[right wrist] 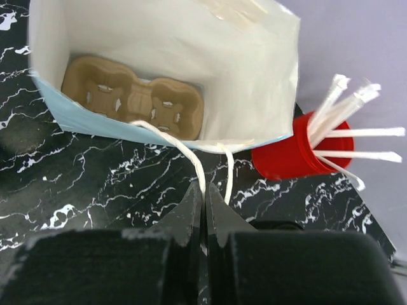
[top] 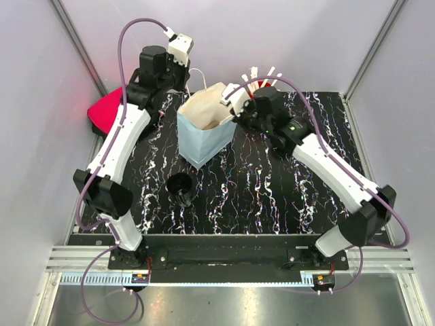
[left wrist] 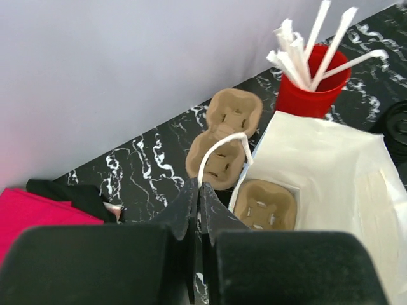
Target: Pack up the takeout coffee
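Note:
A blue paper bag [top: 202, 132] with a white inside stands open in the middle of the table. My left gripper [left wrist: 200, 185] is shut on its far white cord handle [left wrist: 219, 149], back left of the bag [top: 188, 77]. Over on the other side, my right gripper [right wrist: 205, 189] is shut on the near cord handle [right wrist: 184, 152], at the bag's right rim [top: 232, 102]. A brown pulp cup carrier [right wrist: 133, 96] lies on the bag's bottom. The takeout coffee [left wrist: 397, 129] shows only as a black ridged lid in the two wrist views, beside the bag.
A red cup of wrapped stirrers [top: 264, 83] stands behind the bag's right side. A second pulp carrier [left wrist: 226, 136] lies on the table behind the bag. A black cup [top: 181, 187] stands in front of the bag. A pink cloth [top: 104, 109] lies at the far left edge.

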Tool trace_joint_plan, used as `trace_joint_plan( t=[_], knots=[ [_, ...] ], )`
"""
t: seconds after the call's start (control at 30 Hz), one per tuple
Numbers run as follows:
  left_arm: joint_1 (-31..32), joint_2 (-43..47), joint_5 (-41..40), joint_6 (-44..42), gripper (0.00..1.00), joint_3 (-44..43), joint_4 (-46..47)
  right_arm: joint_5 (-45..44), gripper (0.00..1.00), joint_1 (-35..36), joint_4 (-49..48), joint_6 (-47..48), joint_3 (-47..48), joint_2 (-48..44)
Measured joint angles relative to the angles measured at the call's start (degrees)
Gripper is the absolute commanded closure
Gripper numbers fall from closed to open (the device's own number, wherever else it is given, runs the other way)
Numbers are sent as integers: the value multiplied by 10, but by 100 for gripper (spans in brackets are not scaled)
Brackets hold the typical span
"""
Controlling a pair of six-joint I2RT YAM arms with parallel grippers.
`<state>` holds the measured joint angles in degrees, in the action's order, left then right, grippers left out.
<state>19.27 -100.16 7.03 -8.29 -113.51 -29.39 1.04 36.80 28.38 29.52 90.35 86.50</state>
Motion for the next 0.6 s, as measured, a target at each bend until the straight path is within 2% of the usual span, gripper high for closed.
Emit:
trace_joint_plan(
  t=[0.07, 0.2, 0.23, 0.27, 0.3, 0.33, 0.4, 0.43, 0.47, 0.5, 0.53, 0.57, 0.6],
  knots=[
    [-5, -13, -3, -4, 97, -4, 3, -11, 86, 11, -4, 0, 9, 24],
    [-8, -31, -11, -9, 94, -6, 6, -31, 83, 28, -13, 1, 24, 56],
    [-9, -33, -13, -9, 89, -6, 6, -35, 81, 32, -13, 0, 28, 60],
    [-9, -34, -15, -9, 84, -6, 7, -37, 68, 34, -14, 0, 30, 62],
    [-10, -34, -16, -9, 78, -6, 9, -39, 60, 36, -14, 0, 32, 63],
    [-11, -34, -17, -10, 62, -6, 13, -42, 51, 37, -14, -2, 34, 63],
    [-15, -34, -18, -10, 45, -6, 26, -47, 32, 39, -13, -4, 45, 63],
    [-16, -34, -20, -9, 38, -6, 30, -48, 27, 39, -12, -6, 51, 63],
    [-18, -33, -21, -8, 24, -6, 32, -49, 22, 40, -12, -5, 58, 63],
    [-19, -33, -23, -9, 19, -6, 33, -49, 11, 40, -9, -4, 66, 62],
    [-20, -31, -23, -7, 14, -6, 34, -49, 8, 40, -6, -7, 74, 61],
    [-21, -29, -25, -6, 3, -6, 34, -49, 5, 40, 1, -9, 80, 59],
    [-21, -25, -26, -4, 1, -5, 34, -49, 2, 40, 9, -10, 87, 54]
  ],
)
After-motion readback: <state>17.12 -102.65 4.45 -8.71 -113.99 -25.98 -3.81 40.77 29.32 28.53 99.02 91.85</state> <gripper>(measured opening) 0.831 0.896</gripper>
